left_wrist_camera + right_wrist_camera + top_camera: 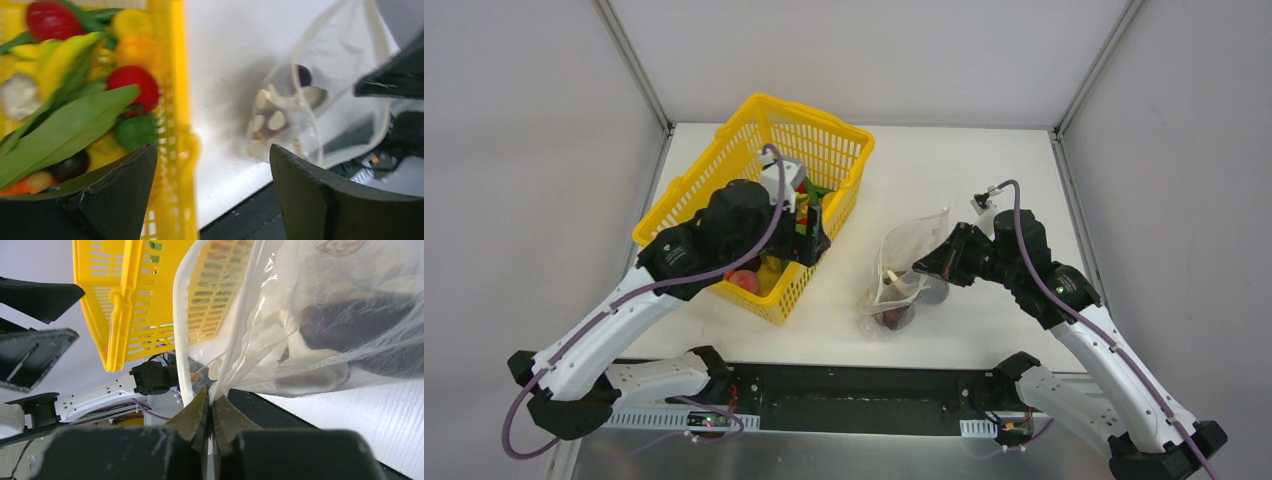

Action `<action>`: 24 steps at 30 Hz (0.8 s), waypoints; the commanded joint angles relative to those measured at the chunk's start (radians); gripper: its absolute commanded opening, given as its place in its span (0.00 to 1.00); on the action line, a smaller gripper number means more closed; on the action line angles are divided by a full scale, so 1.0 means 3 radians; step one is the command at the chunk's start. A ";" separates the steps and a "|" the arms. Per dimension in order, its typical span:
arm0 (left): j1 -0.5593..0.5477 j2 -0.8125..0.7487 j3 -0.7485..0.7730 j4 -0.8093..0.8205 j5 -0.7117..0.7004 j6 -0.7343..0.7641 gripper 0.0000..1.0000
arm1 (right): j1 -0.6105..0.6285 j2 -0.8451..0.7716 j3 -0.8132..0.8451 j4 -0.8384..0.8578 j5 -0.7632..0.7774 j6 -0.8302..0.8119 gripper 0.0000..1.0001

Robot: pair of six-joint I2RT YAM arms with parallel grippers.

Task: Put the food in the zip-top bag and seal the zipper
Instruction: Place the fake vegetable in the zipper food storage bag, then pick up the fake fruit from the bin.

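Observation:
The food lies mostly in the yellow basket (175, 75): red rounded pieces (132, 85), a yellow banana (60, 60), an orange piece (135, 47) and long green ones (70, 127). My left gripper (212, 165) hangs open over the basket's right wall (809, 240), with nothing between its fingers. The zip-top bag (909, 255) stands open on the table to the right, with a dark purple piece (350, 325) and another piece (894, 318) inside. My right gripper (210, 400) is shut on the bag's mouth edge, beside the whitish zipper (180, 330), and holds that edge up (921, 268).
The yellow basket (754, 105) sits at the left on the white table (964, 170). Grey walls close in the table on three sides. The dark base rail (854, 400) runs along the near edge.

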 commanded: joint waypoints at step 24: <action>0.1802 0.0105 -0.0908 -0.1060 -0.0139 0.0170 0.97 | 0.0012 0.0054 0.0117 0.0072 -0.0083 -0.0091 0.04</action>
